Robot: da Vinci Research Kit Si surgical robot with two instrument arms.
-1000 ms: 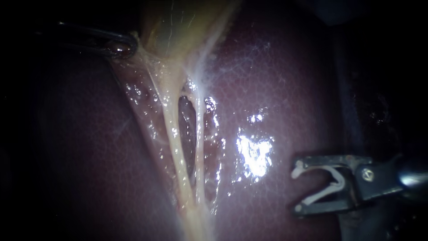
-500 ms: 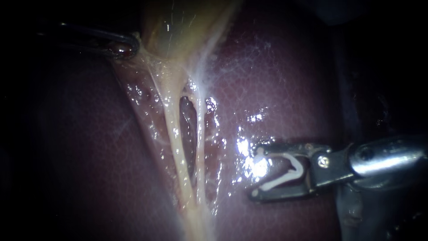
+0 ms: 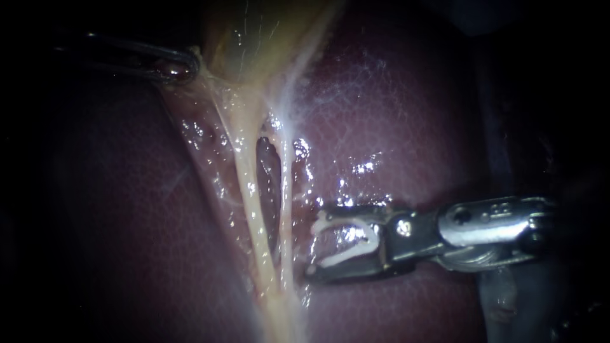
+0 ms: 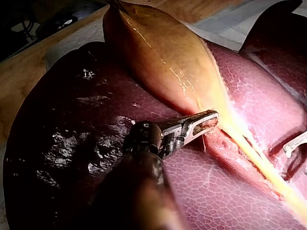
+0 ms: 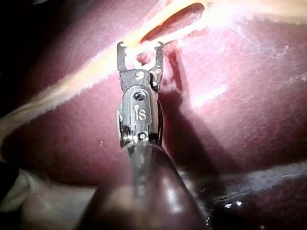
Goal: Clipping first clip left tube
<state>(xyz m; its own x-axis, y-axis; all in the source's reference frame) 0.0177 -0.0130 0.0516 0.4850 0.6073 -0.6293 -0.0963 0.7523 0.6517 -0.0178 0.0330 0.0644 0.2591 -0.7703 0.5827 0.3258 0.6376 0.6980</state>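
The left tube (image 3: 251, 203), thick and yellow, runs down from the gallbladder (image 3: 254, 38). A thinner right tube (image 3: 285, 209) lies beside it, with a dark window between them. My left instrument (image 3: 181, 67) is shut on tissue at the gallbladder's neck, also seen in the left wrist view (image 4: 210, 120). My right instrument (image 3: 312, 244) reaches in from the right. Its jaws stand wide apart with a white clip (image 3: 346, 241) seated between them. The jaw tips sit just right of the right tube, around neither tube. In the right wrist view its tips (image 5: 140, 48) reach the tubes.
Dark red liver (image 3: 413, 127) surrounds the tubes on both sides, wet and glistening near the right instrument. A pale film of tissue (image 3: 298, 95) spreads from the gallbladder's neck over the liver.
My right instrument has moved left and slightly up across the liver, carrying the clip close to the tubes. The left instrument has kept its hold.
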